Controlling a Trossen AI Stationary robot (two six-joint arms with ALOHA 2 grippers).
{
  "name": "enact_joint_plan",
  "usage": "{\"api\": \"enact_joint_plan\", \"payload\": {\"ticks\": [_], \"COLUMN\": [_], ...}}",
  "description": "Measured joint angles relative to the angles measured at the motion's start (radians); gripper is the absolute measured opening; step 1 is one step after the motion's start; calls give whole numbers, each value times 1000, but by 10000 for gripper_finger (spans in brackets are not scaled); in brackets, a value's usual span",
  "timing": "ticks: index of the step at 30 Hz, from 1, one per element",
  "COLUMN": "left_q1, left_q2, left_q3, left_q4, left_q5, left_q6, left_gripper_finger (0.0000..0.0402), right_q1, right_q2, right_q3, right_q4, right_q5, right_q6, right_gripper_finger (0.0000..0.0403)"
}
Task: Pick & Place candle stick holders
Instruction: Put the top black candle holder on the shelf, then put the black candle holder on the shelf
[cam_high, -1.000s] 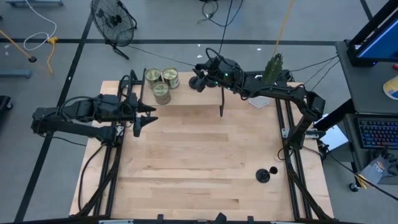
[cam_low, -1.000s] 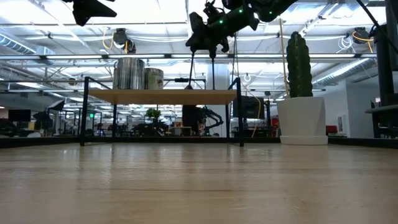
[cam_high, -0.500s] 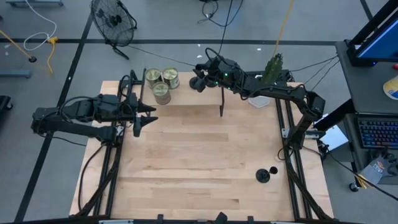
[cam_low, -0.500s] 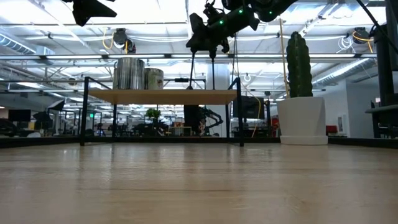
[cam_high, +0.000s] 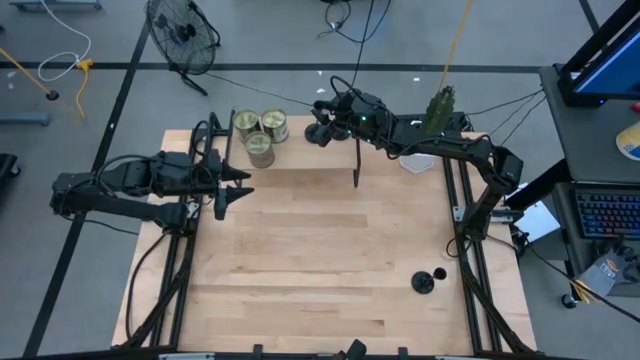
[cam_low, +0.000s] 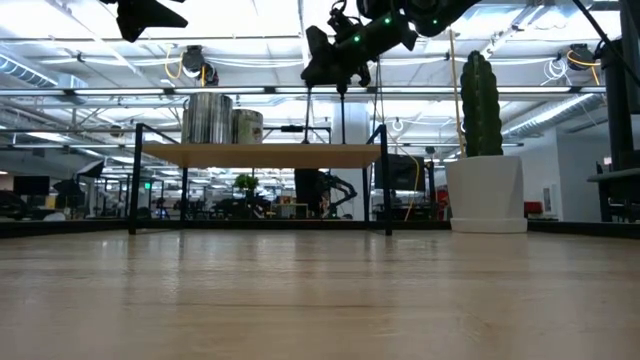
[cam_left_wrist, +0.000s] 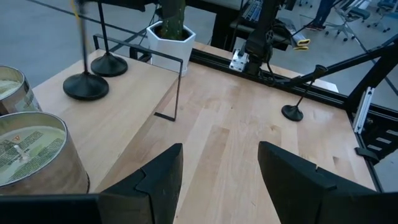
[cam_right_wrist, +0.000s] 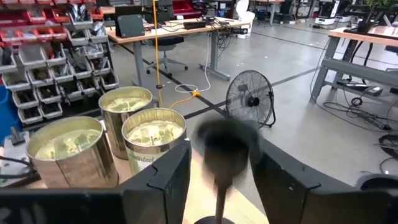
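A raised wooden shelf (cam_low: 260, 155) stands along the table's far side. Two black candle stick holders (cam_left_wrist: 85, 87) (cam_left_wrist: 109, 63) stand on it on their round bases. My right gripper (cam_high: 320, 128) reaches level over the shelf and is opening around the top of one holder (cam_right_wrist: 224, 149). A third holder (cam_high: 424, 283) stands on the table near the right front. My left gripper (cam_left_wrist: 217, 180) hovers open above the table by the shelf's left end (cam_high: 238, 187), with nothing between its fingers. My right gripper has the holder's small cup top (cam_right_wrist: 224, 144) between its two fingers, where it fills the gap. The fingers come level from the table's right side. The holder stays upright, its thin stem (cam_right_wrist: 217, 196) running down to the base on the shelf.
Three greenish-gold tins (cam_high: 260, 135) stand on the shelf to the left of the two holders. A cactus in a white pot (cam_high: 436, 115) sits at the shelf's right end. The shelf's black legs (cam_high: 357, 170) stand on the table. The wooden table's middle (cam_high: 320, 260) lies bare.
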Motion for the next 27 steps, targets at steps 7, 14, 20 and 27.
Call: {"api": "enact_joint_plan", "payload": {"ticks": [7,14,20,27], "left_q1": [0,0,0,0], "left_q2": [0,0,0,0], "left_q3": [0,0,0,0], "left_q4": [0,0,0,0], "left_q5": [0,0,1,1], "left_q6": [5,7,8,8], "left_gripper_finger": [216,216,216,216], "right_q1": [0,0,1,19], "right_q2": [0,0,-12,-46], "right_q3": [0,0,0,0], "right_q4": [4,6,-10,-52], "right_q5": [0,-2,-6,-9], "right_q6": [-40,-41,-40,-43], "right_gripper_finger": [179,198,211,217]}}
